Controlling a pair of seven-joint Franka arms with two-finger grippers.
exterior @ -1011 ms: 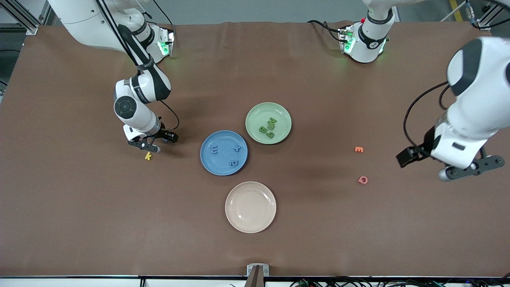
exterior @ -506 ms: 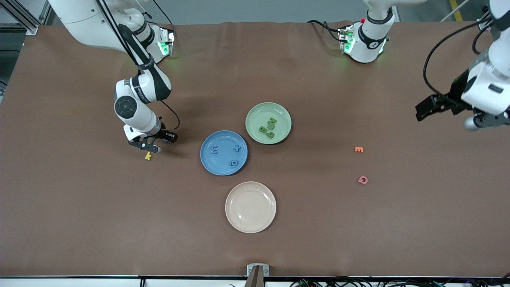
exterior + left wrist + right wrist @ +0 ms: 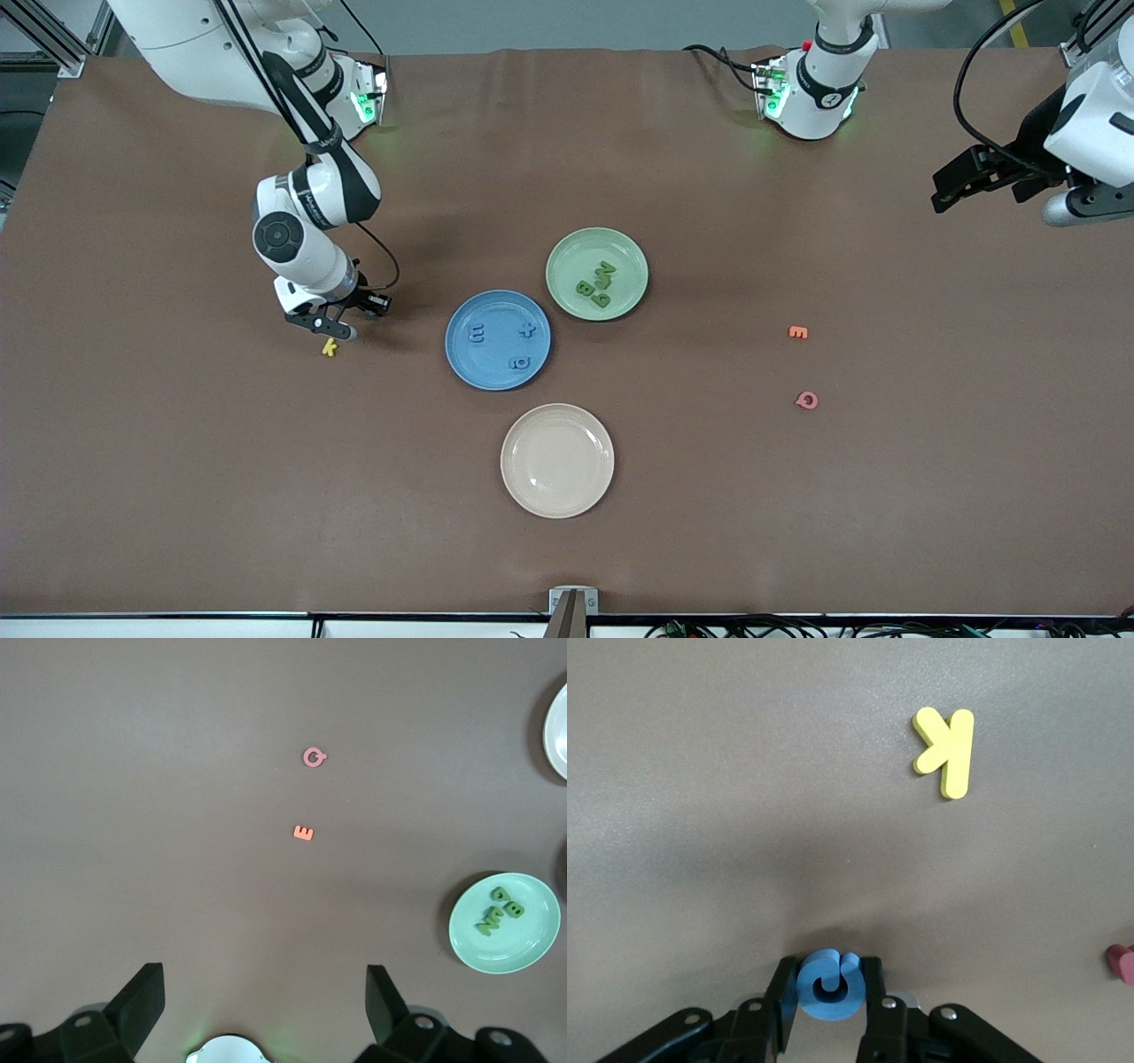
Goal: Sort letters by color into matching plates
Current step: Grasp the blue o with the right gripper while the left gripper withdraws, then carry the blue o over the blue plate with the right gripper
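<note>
Gripping a blue letter [image 3: 827,985], the right gripper [image 3: 330,326] sits low at the table [image 3: 177,461] toward the right arm's end; fingers [image 3: 782,992] pinch the letter from both sides, per right wrist view. Yellow K [image 3: 330,347] lies just beside that gripper, a bit nearer the front cam, not touching. Bit of a red piece [image 3: 1122,962] shows at the edge of right wrist view, can't tell which letter.

Left gripper [image 3: 1076,202] is up in the air over the left arm's end of the table, jaws wide apart, nothing between them; arm still moving.

Blue plate [image 3: 461,359] near table center w/ 3 blue letters [image 3: 519,361] in it, spread apart. Green plate [image 3: 567,252] just beside it, farther from front cam, rims close; green letters [image 3: 595,282] clustered inside, touching each other, exact count hard to tell. Cream plate [image 3: 532,487] sits nearer the front cam than both, no letters in it.

Orange E [image 3: 798,332] and pink Q [image 3: 806,400] lie on bare table toward the left arm's end, apart from each other, well apart from the plates; Q nearer the front cam.
</note>
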